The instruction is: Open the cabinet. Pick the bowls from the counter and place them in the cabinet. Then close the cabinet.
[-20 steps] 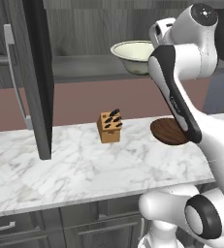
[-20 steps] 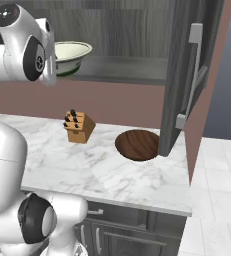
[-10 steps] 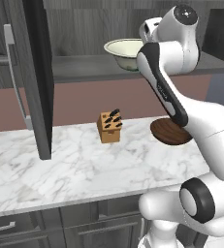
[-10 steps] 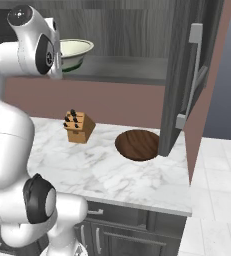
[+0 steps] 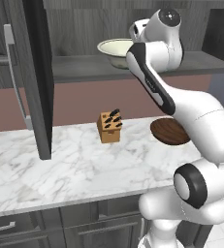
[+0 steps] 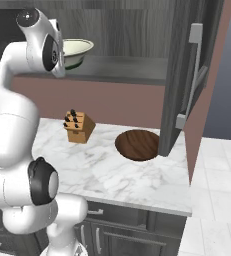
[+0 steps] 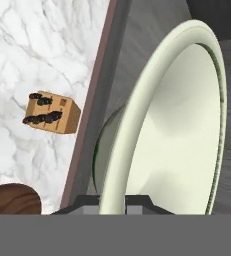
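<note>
The cabinet stands open, its left door (image 5: pixel 38 72) and right door (image 6: pixel 187 75) swung wide. The cream-white bowl (image 5: pixel 114 51) (image 6: pixel 77 50) sits low over the cabinet shelf (image 5: pixel 79 68); I cannot tell whether it touches the shelf. My gripper (image 7: pixel 118 200) is shut on that bowl's rim (image 7: pixel 177 125), which fills the hand view edge-on. The dark brown wooden bowl (image 5: pixel 169 131) (image 6: pixel 138 145) (image 7: pixel 9 199) lies on the counter (image 5: pixel 84 169), below the right door.
A small tan knife block (image 5: pixel 109 127) (image 6: pixel 78 126) (image 7: pixel 49 114) stands on the counter near the back wall. The right door's lower edge hangs well above the wooden bowl. Low drawer fronts (image 6: pixel 112 225) run under the counter.
The arm has carried the cream bowl leftward in the left base view and deeper over the cabinet shelf. The wooden bowl and knife block have stayed put.
</note>
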You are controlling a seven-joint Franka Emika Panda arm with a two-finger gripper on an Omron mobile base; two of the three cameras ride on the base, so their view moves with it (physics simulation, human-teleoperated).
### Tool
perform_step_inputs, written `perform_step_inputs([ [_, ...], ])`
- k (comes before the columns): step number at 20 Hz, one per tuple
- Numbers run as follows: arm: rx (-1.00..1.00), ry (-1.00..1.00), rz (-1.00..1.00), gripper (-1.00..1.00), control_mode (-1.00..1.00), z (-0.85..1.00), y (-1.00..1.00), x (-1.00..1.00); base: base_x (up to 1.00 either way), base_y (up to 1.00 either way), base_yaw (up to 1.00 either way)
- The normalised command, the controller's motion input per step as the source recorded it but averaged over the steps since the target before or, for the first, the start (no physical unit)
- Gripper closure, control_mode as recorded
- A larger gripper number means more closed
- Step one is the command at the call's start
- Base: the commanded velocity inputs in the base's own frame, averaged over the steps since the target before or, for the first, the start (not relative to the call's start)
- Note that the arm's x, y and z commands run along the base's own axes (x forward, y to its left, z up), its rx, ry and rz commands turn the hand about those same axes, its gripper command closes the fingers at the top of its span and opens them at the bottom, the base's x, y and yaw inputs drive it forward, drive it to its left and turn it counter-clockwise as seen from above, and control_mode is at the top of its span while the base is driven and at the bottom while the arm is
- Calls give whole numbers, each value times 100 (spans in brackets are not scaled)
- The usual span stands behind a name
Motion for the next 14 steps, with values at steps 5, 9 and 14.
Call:
perform_step_inputs([
  [5,0,0,0,100,-100,-2,5,48,0,0,0],
  [9,0,0,0,100,-100,-2,3,50,0,0,0],
  [14,0,0,0,100,-100,0,4,46,0,0,0],
])
